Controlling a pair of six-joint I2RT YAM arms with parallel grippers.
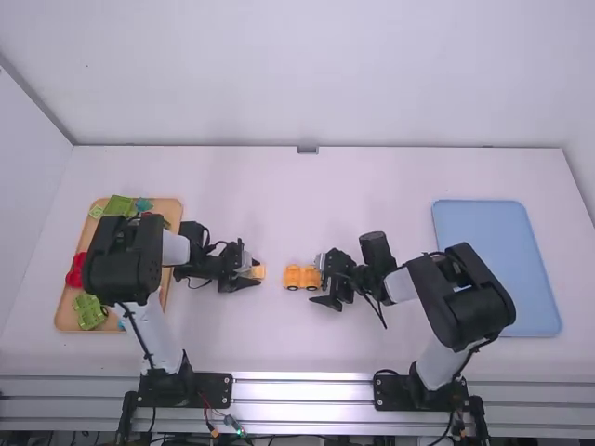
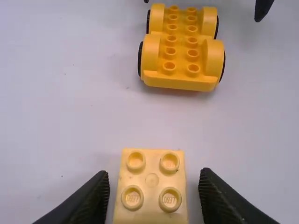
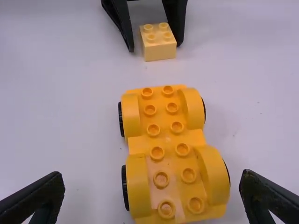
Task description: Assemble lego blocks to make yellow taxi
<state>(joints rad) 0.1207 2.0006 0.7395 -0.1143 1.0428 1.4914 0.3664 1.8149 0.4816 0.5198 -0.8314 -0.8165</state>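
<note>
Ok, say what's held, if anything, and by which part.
Nothing: the left gripper is open around the pale yellow plastic block, the right around the orange-yellow wheeled plastic base.

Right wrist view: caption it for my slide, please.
Wheeled orange-yellow plastic car base at the open right gripper; beyond, a pale yellow plastic block within the open left gripper.

In the high view, the left arm (image 1: 122, 258) hides part of the wooden tray (image 1: 63, 311). Wrist-view edges crop the pale yellow four-stud block (image 2: 152, 179) and the yellow wheeled base (image 3: 169, 140).
</note>
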